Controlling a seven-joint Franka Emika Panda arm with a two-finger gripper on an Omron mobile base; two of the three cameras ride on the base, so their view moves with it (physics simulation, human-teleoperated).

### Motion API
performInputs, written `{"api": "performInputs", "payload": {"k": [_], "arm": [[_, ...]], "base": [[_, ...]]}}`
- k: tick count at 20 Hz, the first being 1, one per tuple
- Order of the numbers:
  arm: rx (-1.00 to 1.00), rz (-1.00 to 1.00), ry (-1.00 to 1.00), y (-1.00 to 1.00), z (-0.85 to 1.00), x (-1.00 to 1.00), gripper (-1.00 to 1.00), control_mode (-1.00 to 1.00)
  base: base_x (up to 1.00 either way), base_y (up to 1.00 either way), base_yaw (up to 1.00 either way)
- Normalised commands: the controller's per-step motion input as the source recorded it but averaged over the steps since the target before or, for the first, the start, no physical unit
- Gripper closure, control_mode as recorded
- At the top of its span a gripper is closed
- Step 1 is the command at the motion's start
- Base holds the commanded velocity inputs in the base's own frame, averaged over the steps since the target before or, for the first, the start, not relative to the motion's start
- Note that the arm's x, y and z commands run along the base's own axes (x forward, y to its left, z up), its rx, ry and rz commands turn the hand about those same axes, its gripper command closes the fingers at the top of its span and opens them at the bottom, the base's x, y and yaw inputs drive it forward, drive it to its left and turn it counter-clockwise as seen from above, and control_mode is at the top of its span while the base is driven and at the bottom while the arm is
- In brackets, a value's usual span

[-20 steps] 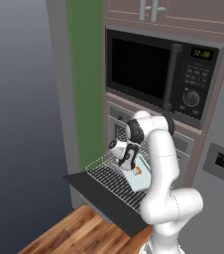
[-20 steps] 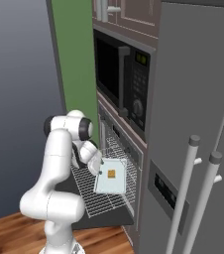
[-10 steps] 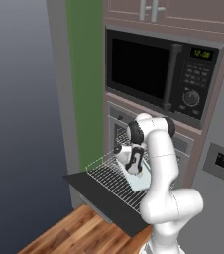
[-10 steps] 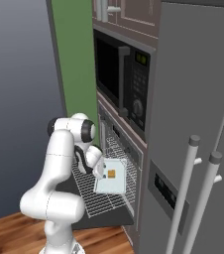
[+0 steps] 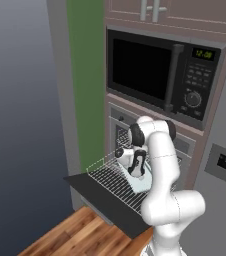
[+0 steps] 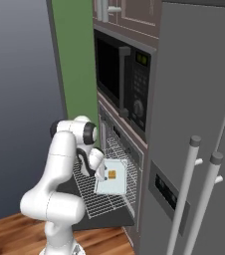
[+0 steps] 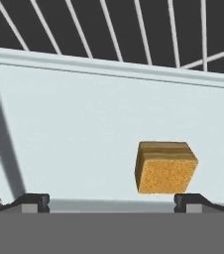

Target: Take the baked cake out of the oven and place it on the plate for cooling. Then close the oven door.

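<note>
Lowered since the earlier frame: gripper (image 7: pixel 111 198), brought down over the pale tray (image 7: pixel 84 129) on the pulled-out wire rack (image 5: pixel 110 180). Jaws are spread wide, nothing held. Baked cake (image 7: pixel 164 167), a yellow-orange block, is seated on the tray, near one fingertip (image 7: pixel 191 199). Oven door (image 5: pixel 105 202) is folded down flat beneath the rack. Microwave (image 5: pixel 160 75) is mounted above the oven (image 6: pixel 118 144).

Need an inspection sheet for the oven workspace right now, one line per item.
Surface: wire rack pulled out over the open oven door.
Job's things: cake sits on a pale tray on the rack; oven open.
Clutter: nothing seen.
Grippers: gripper open, just above the tray, cake nearer one fingertip, not held.
Cables: nothing seen.
Surroundings: microwave above the oven, fridge beside it, wood floor.
</note>
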Motion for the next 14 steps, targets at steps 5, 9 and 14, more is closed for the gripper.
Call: {"api": "performInputs", "payload": {"k": [5, 9, 14], "arm": [[0.00, 0.00, 0.00, 0.00, -0.02, 0.25, -1.00, -1.00], [0.00, 0.00, 0.00, 0.00, -0.07, 0.26, -1.00, -1.00], [0.00, 0.00, 0.00, 0.00, -0.18, 0.20, -1.00, -1.00]], "base": [[0.00, 0.00, 0.00], [0.00, 0.00, 0.00], [0.00, 0.00, 0.00]]}}
